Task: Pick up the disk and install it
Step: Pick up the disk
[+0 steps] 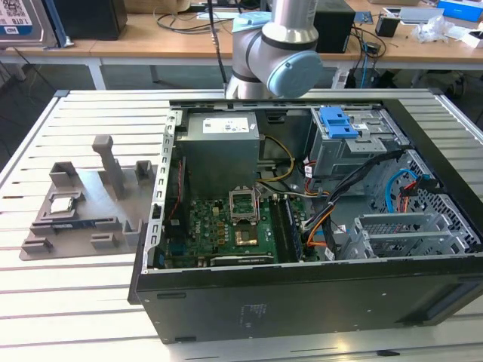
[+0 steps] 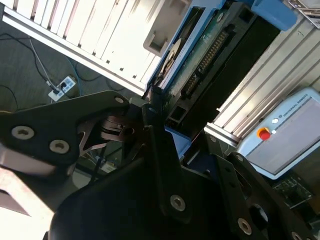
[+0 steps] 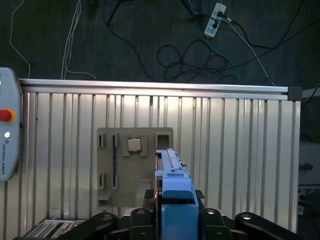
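Closest in the first wrist view, the black gripper (image 3: 176, 206) is closed tight on the disk (image 3: 170, 162). One finger presses on each side of its blue rail. The disk stands on its thin edge and sticks straight out from the gripper. In the second wrist view you can see the disk's green board side and its blue rail, with the black finger arms clamped at one end. The disk is up in the air, off the table and not in the computer. Farther down lies the gray tray (image 3: 132, 170), flat on the table (image 3: 240, 150) made of silver slats. A small square chip (image 3: 134, 144) sits in one pocket of the tray. A gray control box (image 3: 7, 140) with a red button rests at the edge of the table. Past the table is the dark floor, with loose cables (image 3: 200, 55) and a white power strip (image 3: 216, 13). In the exterior view, the open computer case (image 1: 302, 294) lies on its side on the table, with the tray beside it on the exterior view's left. A blue bracket (image 1: 337, 122) sits in the drive cage at the far side of the case. Behind it the arm (image 1: 279, 45) rises up.
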Robot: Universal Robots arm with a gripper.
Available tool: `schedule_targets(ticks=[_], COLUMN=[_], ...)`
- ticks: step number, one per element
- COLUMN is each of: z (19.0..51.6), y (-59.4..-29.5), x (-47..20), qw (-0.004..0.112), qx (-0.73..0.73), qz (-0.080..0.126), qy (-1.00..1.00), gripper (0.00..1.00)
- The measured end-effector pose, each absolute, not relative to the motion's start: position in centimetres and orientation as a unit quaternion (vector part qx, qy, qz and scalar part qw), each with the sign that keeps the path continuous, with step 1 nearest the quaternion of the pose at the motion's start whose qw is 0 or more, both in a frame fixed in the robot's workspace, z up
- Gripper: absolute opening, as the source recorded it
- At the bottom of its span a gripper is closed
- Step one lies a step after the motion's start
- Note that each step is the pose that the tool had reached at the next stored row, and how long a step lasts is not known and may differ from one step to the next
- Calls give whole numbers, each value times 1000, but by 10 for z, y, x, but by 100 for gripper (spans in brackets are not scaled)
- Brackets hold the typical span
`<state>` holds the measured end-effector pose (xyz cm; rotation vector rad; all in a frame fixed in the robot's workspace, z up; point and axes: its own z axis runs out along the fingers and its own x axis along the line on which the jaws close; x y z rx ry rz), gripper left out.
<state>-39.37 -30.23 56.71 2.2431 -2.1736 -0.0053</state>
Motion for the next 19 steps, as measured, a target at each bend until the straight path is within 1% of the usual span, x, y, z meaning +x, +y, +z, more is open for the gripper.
schedule_targets(ticks=[2,19], z=[579,630], y=[-302,-302], x=[-394,-394], qw=[9,9], qx=[718,718], qz=[-2,-2], qy=[-696,-696], gripper=[36,36])
